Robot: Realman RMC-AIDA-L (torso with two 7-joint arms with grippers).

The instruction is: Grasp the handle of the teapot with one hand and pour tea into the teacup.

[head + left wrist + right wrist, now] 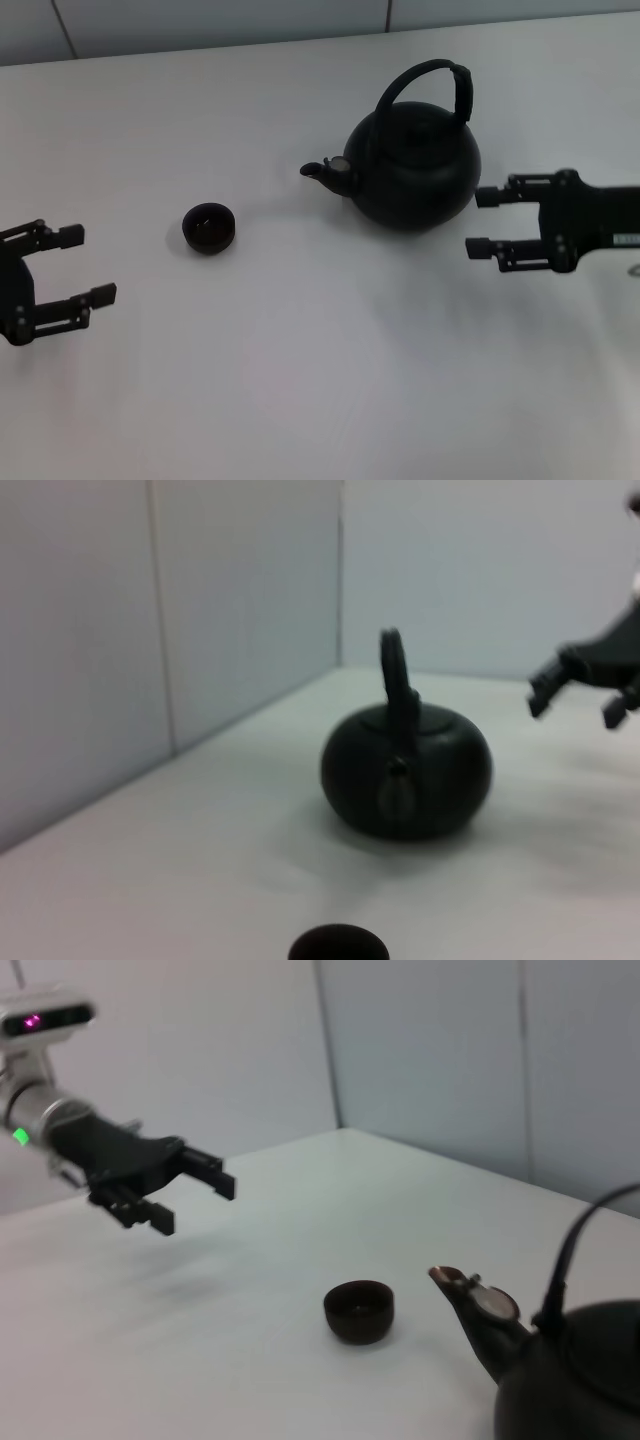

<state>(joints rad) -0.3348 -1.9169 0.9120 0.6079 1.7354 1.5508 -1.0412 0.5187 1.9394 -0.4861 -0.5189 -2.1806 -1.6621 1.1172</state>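
Hovering at the right edge of the head view, the right gripper point(482, 222) is holding its two fingers spread wide apart and gripping nothing. Its fingertips are pointing toward the teapot point(415, 170), just beside the pot's round body but not touching it. The left wrist view is showing the same gripper point(580, 695) in the upper right of the frame, apart from the pot point(407, 768).

The left gripper point(92, 265) is sitting at the lower left edge of the head view, fingers likewise parted and empty, well apart from everything. The right wrist view is showing it point(190, 1195) in the upper left of the frame, above the table.

The teapot is standing upright in the upper right centre of the head view, its spout point(325, 173) pointing toward frame left. The handle point(440, 82) is arching over the lid, with its thicker section on the right side of the hoop. The teacup point(209, 227) is resting left of centre, near the spout but apart from it; the right wrist view is showing the cup point(358, 1310) upright between the spout point(468, 1297) and the left gripper.

The white table point(320, 380) is lying bare across the whole lower half of the head view. Its far edge is meeting a pale wall point(200, 20) along the top of the frame, behind the pot.
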